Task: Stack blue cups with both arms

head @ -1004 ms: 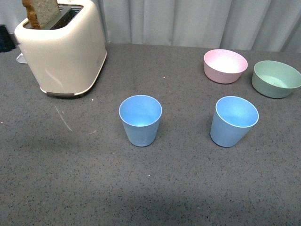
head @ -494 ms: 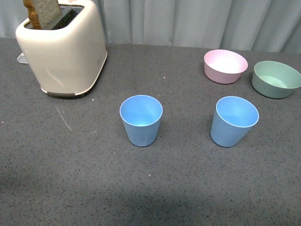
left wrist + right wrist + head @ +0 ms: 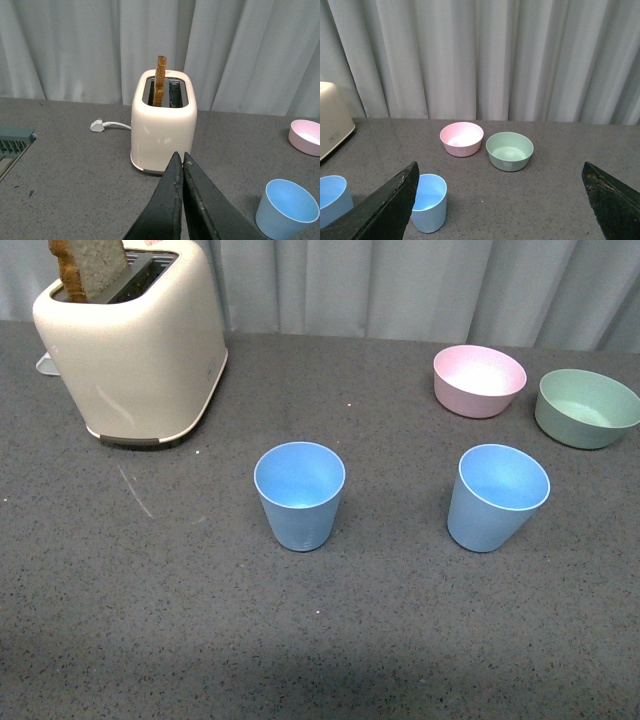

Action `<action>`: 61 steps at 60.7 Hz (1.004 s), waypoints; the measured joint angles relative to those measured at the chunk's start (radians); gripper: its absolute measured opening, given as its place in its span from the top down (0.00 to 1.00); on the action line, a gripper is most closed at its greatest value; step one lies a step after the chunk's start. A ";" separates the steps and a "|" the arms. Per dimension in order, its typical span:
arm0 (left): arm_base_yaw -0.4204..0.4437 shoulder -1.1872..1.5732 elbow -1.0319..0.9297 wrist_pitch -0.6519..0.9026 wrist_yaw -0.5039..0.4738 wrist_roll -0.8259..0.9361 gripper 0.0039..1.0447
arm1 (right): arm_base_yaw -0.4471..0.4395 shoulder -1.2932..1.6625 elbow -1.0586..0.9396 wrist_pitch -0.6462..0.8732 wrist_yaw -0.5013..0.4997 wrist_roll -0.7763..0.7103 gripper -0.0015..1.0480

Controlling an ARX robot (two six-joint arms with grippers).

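Table [image 3: 400, 640] layout suits two arms: toaster [image 3: 130, 350] sits far left, pink bowl [image 3: 479, 380] and green bowl [image 3: 587, 407] far right, out of our way. Near the middle the left cup [image 3: 299, 495] and right cup [image 3: 497, 497] stand upright, well apart, one per arm. Our left gripper [image 3: 179, 156] is pressed together, empty; our right gripper [image 3: 500, 165] is spread wide, holding nothing

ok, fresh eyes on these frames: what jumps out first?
Two empty tumblers centre stage: left blue cup and right blue cup, upright and apart on the grey table. Behind, a cream toaster with a bread slice poking up at far left; pink bowl and green bowl side by side at far right.
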 joint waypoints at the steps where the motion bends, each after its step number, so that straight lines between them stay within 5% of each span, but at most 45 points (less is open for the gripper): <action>1: 0.000 -0.018 0.000 -0.018 0.000 0.000 0.97 | 0.000 0.000 0.000 0.000 0.000 0.000 0.09; 53: 0.000 -0.347 0.000 -0.337 0.000 0.000 0.97 | 0.000 0.000 0.000 0.000 0.000 0.000 0.09; 61: 0.000 -0.515 0.000 -0.513 0.000 0.000 0.97 | 0.000 0.000 0.000 0.000 0.000 0.000 0.09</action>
